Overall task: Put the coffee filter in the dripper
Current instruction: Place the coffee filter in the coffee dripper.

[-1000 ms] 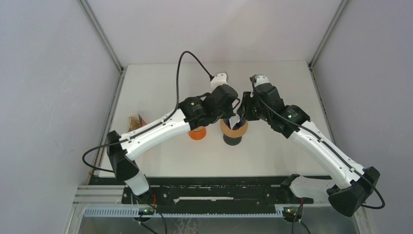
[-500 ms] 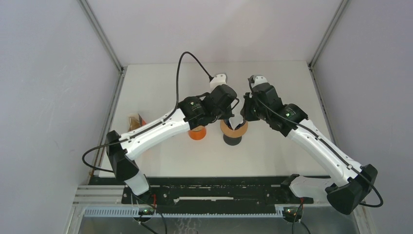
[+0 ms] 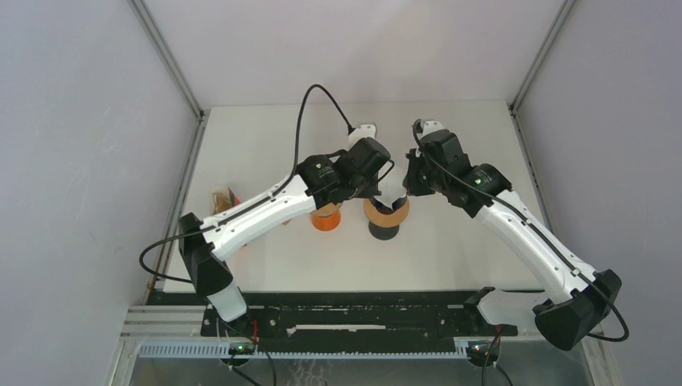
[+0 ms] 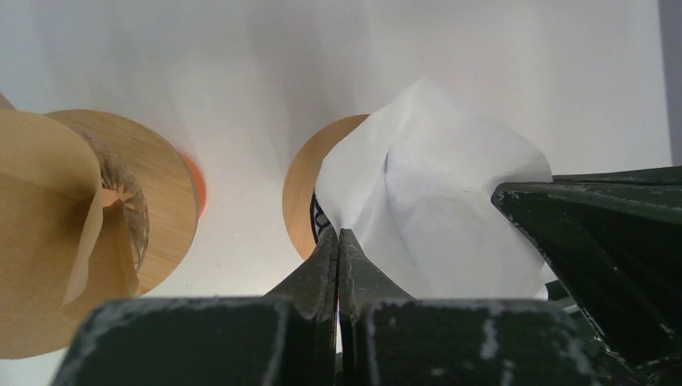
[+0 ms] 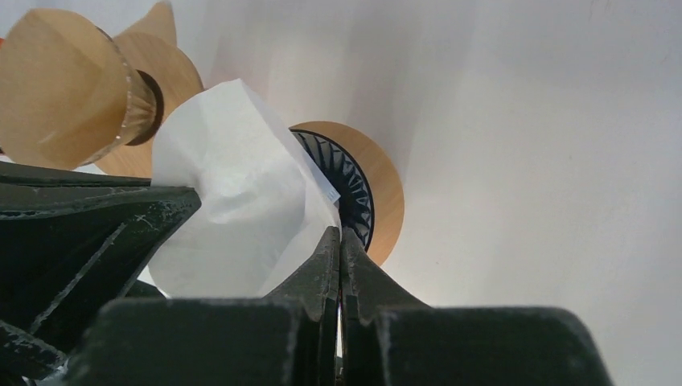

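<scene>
While fingers (image 4: 320,264) pinch it, filter (image 4: 438,201) hangs over dripper (image 5: 354,186).

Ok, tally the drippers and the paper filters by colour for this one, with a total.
drippers: 2 (black dripper, glass dripper)
white filter: 1
brown filter: 1
total: 4, leaving out an unclear brown item at the table left edge

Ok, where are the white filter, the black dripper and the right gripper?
white filter (image 5: 233,193), right wrist view, paper's middle.
black dripper (image 5: 350,181), right wrist view, ribbed inner wall.
right gripper (image 5: 339,235), right wrist view, between its fingertips.
</scene>
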### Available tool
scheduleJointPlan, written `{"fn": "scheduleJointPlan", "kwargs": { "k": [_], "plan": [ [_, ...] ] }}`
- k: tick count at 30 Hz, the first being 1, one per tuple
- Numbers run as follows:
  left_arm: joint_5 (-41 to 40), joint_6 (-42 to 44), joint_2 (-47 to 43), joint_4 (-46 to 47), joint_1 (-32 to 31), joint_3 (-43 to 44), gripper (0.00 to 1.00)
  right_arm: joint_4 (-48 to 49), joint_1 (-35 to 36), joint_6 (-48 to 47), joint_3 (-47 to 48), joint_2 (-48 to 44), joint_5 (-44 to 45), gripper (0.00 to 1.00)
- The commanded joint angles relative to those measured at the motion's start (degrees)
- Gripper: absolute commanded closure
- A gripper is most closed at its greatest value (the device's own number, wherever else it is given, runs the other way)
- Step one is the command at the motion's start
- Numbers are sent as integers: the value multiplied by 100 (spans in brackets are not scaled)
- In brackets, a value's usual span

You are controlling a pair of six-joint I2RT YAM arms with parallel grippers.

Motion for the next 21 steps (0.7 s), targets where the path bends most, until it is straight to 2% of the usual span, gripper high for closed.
{"fn": "scheduleJointPlan", "kwargs": {
  "k": [1,21],
  "plan": [
    [27,340,216,-314,47,521,100,-82,-92,-204,207,131,-133,100],
    [-226,878,715,-953,100,1056,100,-183,-322,-375,155,336,-134,98]
  ]
}}
